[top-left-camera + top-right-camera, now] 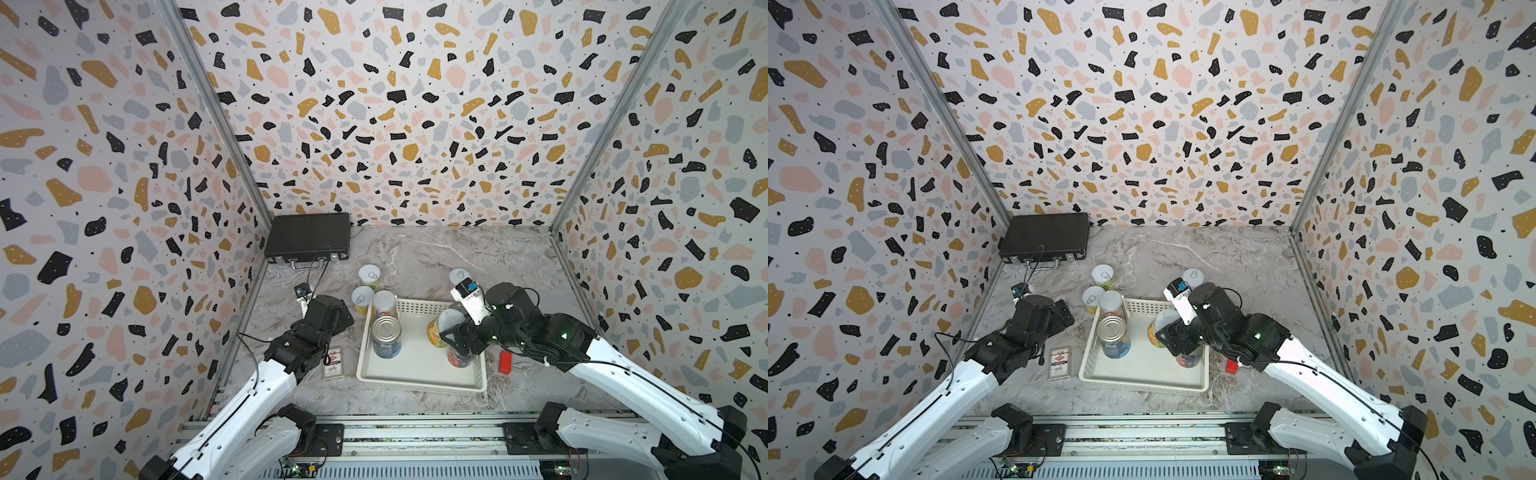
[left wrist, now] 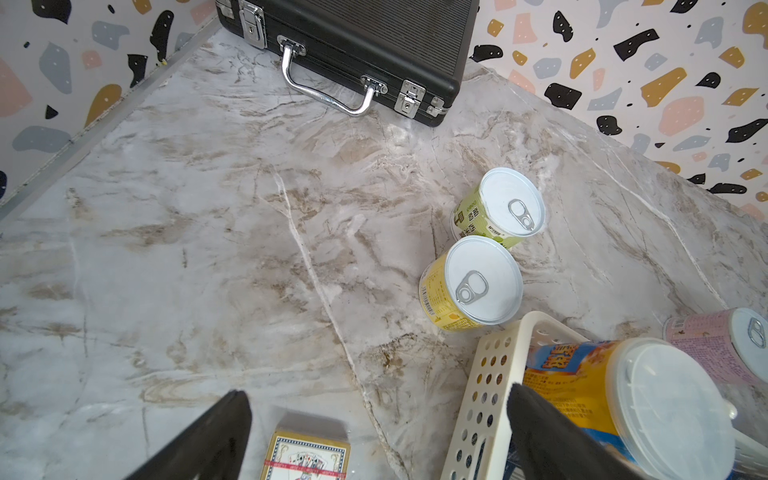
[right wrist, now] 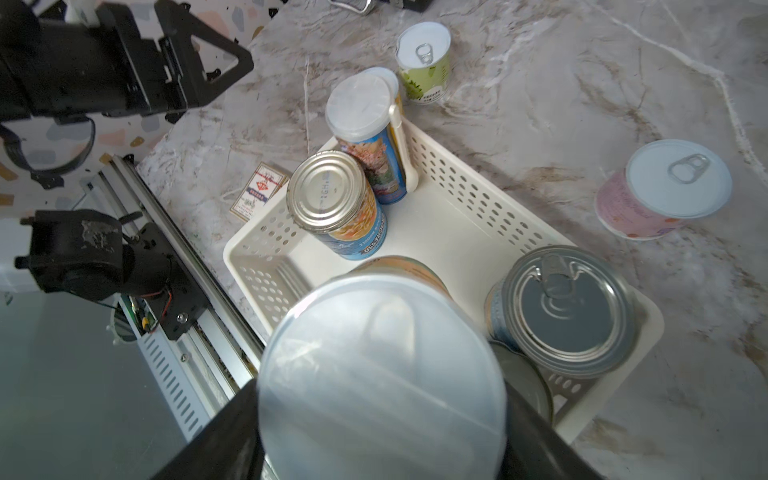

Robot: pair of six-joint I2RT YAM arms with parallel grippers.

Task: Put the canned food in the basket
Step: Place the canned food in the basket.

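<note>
Right gripper point(image 3: 382, 419): clamped on clear-lidded can point(image 3: 380, 365), held above basket point(image 3: 469, 216).
Left gripper point(image 2: 374, 432): spread wide, holding nothing, beside basket; three cans point(image 2: 471, 284) on table point(image 2: 208, 249).

The basket point(image 1: 419, 376) was plain white with dotted perforations. In it a silver-topped can point(image 1: 387, 337) wore blue. At eleven o'clock stood a yellow can point(image 1: 362, 300) and a green can point(image 1: 369, 276). The tabletop point(image 1: 478, 257) was grey-brown marble, the briefcase point(image 1: 308, 236) black.
</note>
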